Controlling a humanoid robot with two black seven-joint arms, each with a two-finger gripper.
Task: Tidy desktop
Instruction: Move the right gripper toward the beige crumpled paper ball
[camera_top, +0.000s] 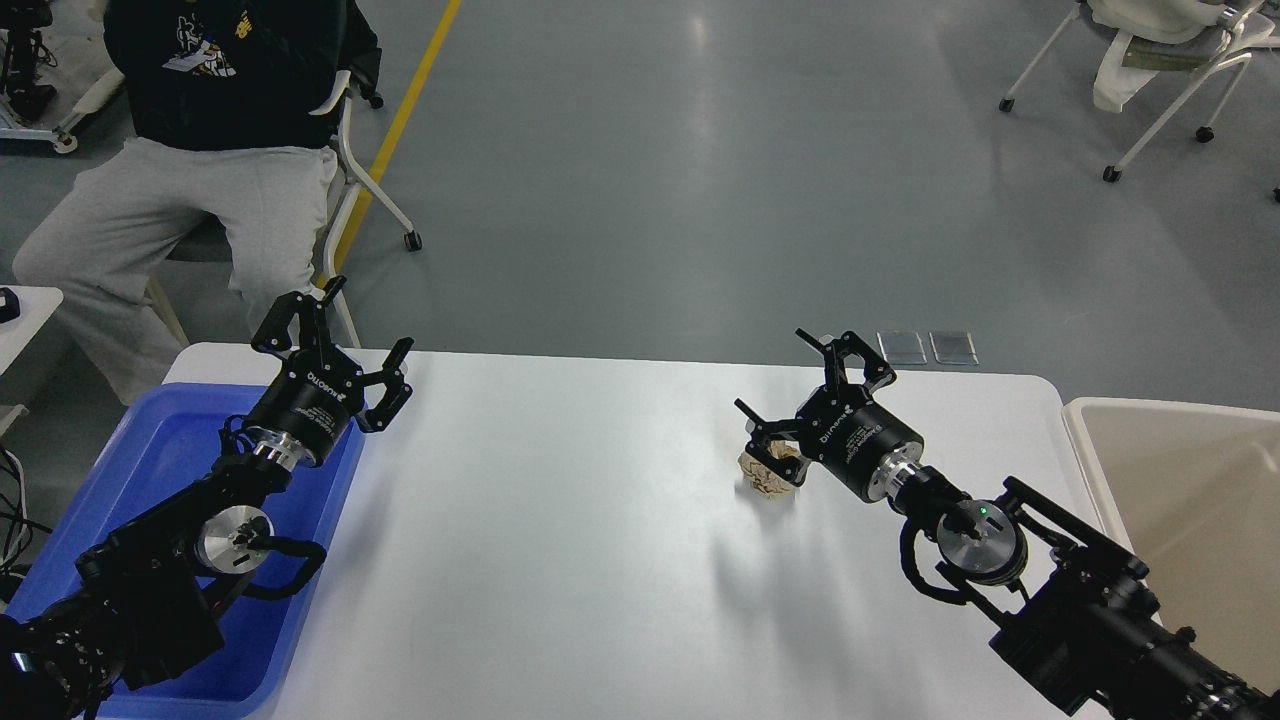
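Observation:
The white desktop (560, 520) fills the middle of the head view. A small crumpled beige paper wad (766, 478) lies on it right of centre. My right gripper (770, 370) is open well above the desktop, its lower finger (762, 425) overlapping the wad only in the head view; it does not touch the wad. My left gripper (370, 315) is open and empty, raised over the far right corner of the blue tray (150, 440) near the desktop's back left edge.
A beige bin (1180, 480) stands off the right end of the desktop; the blue tray sits at the left end. A seated person (190, 200) is behind the far left corner. Wheeled chairs (1170, 70) stand far right on the grey floor.

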